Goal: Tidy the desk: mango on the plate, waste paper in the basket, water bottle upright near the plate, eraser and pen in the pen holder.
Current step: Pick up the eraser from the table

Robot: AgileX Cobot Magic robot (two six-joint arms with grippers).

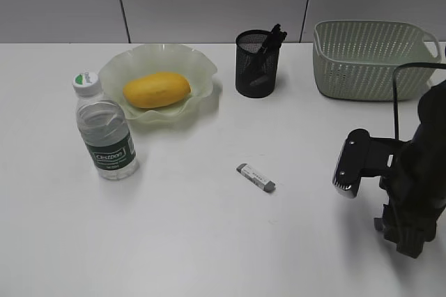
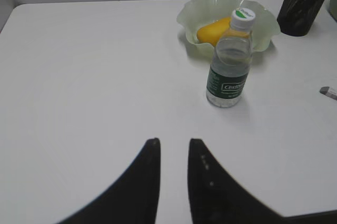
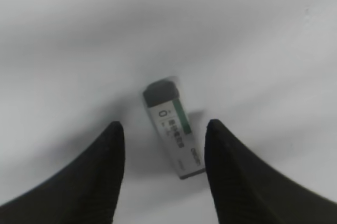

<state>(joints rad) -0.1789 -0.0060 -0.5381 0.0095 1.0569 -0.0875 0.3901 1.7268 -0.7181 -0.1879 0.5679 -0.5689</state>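
Note:
The mango (image 1: 156, 89) lies on the green plate (image 1: 198, 67). The water bottle (image 1: 104, 133) stands upright just left of the plate. A black pen (image 1: 273, 37) sticks out of the pen holder (image 1: 256, 67). The eraser (image 1: 256, 177) lies flat on the desk (image 1: 209, 241). In the right wrist view the eraser (image 3: 174, 129) lies on the desk between my right gripper's (image 3: 164, 123) open jaws, untouched. The right arm (image 1: 411, 192) is at the right edge. My left gripper (image 2: 174, 142) has only a narrow gap and is empty, well short of the bottle (image 2: 229, 61). No waste paper shows.
The green basket (image 1: 369, 60) stands at the back right; its inside is partly hidden. A grey wall runs behind the desk. The left wrist view also shows the plate (image 2: 192, 13), mango (image 2: 213, 30), pen holder (image 2: 297, 8) and the eraser's end (image 2: 329, 92).

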